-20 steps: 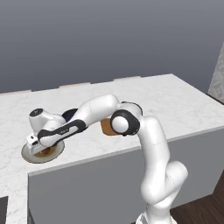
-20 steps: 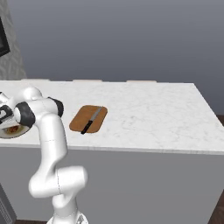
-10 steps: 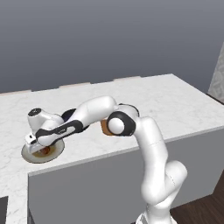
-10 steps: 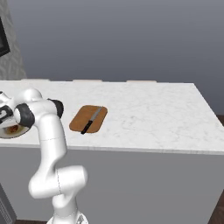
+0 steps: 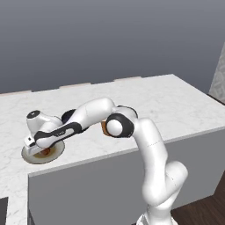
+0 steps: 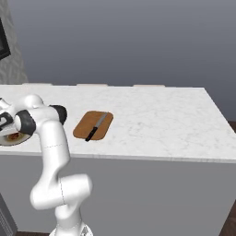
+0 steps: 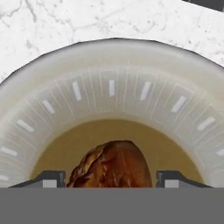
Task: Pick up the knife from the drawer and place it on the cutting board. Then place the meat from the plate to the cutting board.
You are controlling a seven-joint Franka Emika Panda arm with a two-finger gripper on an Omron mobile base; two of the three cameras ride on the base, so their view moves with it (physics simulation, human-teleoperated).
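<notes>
- Gripper (image 7: 111, 177): lowered over the plate, a finger tip (image 7: 50, 178) on each side of the meat; jaws apart, and whether they press the meat cannot be told.
- Meat (image 7: 113, 164): reddish-brown lump on the plate's brownish centre, between the finger tips.
- Plate (image 5: 31, 157): beige-rimmed, on the white marble counter (image 6: 161, 115) near its end, under the hand.
- Cutting board (image 6: 93, 125): orange-brown, on the counter, well apart from the plate.
- Knife (image 6: 96, 127): black handle, silver blade, lying along the board.
</notes>
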